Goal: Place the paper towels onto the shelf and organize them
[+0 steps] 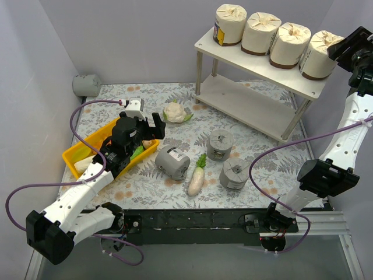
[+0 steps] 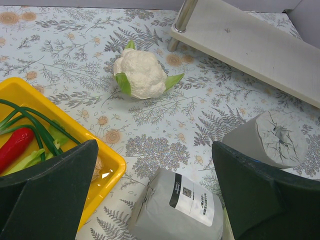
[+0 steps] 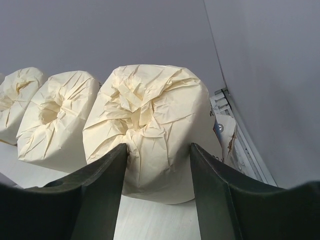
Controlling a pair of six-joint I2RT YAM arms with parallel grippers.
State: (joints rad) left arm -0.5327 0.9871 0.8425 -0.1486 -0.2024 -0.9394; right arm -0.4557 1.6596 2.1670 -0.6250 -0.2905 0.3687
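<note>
Here, four cream rolls [image 1: 274, 35] stand in a row on the top board of the shelf [image 1: 256, 100], the leftmost one labelled. The right gripper [image 1: 337, 51] hangs at the right end roll [image 3: 150, 125]. Its jaws are partly apart and empty, and the roll sits just beyond the tips. Three grey rolls [image 1: 220, 145] sit on the table near the shelf, and another [image 1: 86, 85] is in the far left corner. The left gripper [image 1: 141, 123], spread wide and holding nothing, hovers beside the tray [image 1: 73, 156], above one grey roll lying on its side. A cauliflower [image 1: 175, 112] and a radish [image 1: 196, 179] lie close by.
</note>
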